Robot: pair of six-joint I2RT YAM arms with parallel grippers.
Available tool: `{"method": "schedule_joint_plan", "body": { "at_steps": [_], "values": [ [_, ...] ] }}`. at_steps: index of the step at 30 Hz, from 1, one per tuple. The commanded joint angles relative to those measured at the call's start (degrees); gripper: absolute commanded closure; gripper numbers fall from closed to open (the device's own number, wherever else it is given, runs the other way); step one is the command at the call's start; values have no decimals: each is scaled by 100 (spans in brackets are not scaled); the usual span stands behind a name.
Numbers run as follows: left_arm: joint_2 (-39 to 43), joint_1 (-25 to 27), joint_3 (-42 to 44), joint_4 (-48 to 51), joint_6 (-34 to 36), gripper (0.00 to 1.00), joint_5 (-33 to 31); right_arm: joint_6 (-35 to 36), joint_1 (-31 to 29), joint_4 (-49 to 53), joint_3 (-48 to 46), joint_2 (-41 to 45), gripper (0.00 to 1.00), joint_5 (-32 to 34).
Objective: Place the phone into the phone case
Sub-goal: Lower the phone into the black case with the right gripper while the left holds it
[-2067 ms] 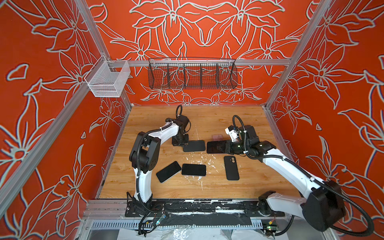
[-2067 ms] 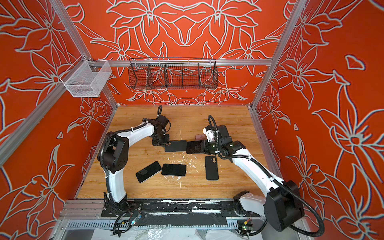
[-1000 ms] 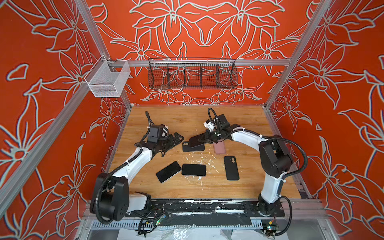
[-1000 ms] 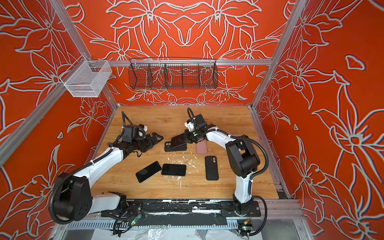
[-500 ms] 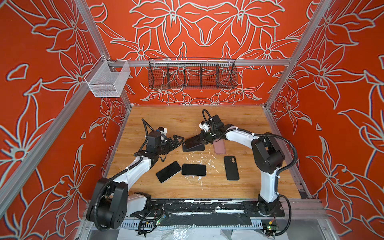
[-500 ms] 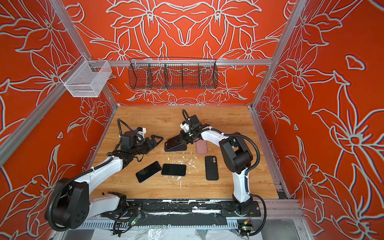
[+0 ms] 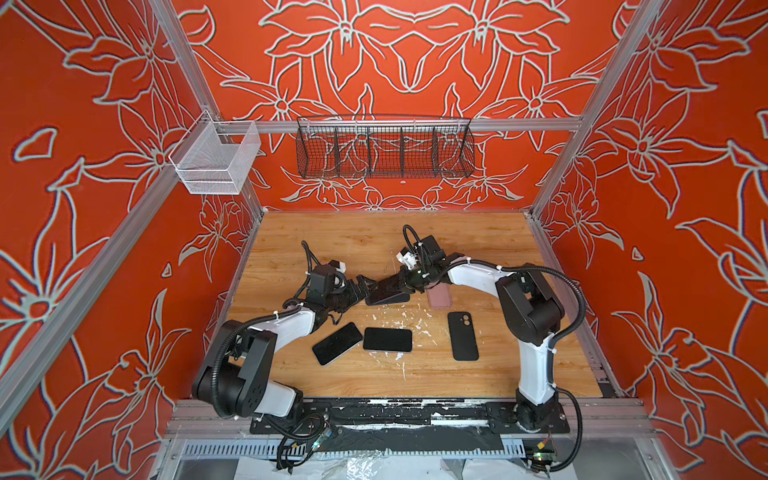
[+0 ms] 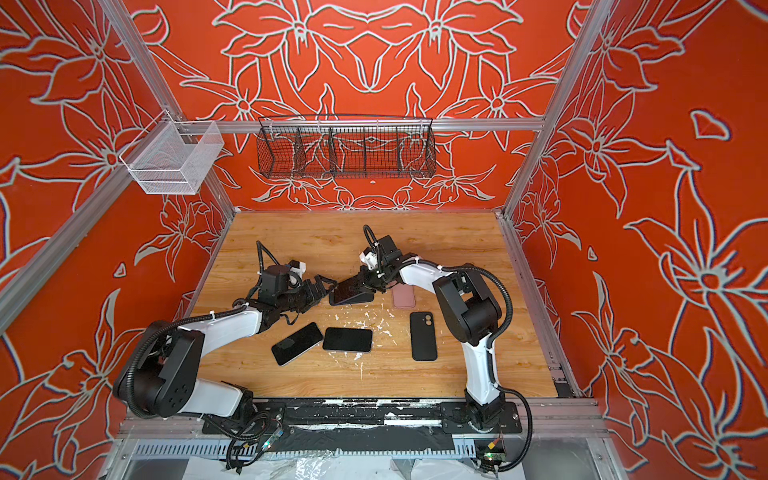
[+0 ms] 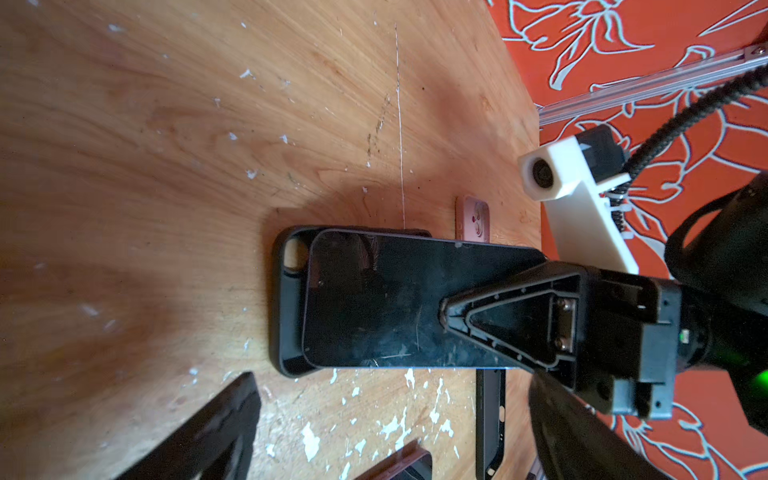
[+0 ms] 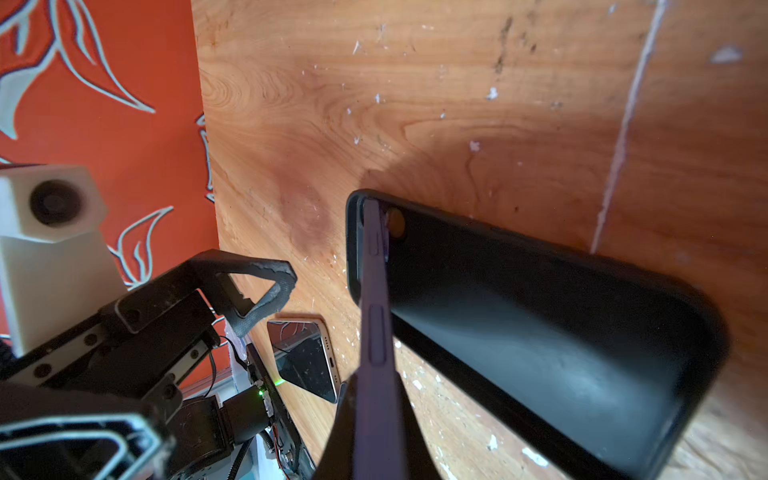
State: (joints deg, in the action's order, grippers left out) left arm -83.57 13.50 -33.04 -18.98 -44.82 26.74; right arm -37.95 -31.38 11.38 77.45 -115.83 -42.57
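Right gripper (image 9: pixel 444 316) clamped the phone (image 9: pixel 374 299), tilted, far end seemingly inside phone case (image 9: pixel 286 332); left gripper (image 7: pixel 360 289) spread wide beside it.

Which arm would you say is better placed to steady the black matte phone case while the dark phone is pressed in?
Left, probably. The left gripper is open beside the end of the black matte phone case; the right gripper is shut on the tilted dark phone.
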Motion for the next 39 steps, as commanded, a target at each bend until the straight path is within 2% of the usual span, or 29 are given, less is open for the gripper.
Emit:
{"method": "schedule_joint_plan", "body": {
  "at_steps": [1,9,25,39],
  "values": [
    [-232,27,147,-530,-161,0,-200,122,-52,28,-64,-123,100,162],
    [-422,92,124,-755,-203,0,-388,272,-50,185,-56,-189,100,218],
    [-1225,241,171,-1893,-552,1,-306,196,-47,69,-132,-452,88,170],
    [-1321,285,135,-1971,-607,2,-308,115,-71,-173,-309,-647,81,99]
  ]
}}
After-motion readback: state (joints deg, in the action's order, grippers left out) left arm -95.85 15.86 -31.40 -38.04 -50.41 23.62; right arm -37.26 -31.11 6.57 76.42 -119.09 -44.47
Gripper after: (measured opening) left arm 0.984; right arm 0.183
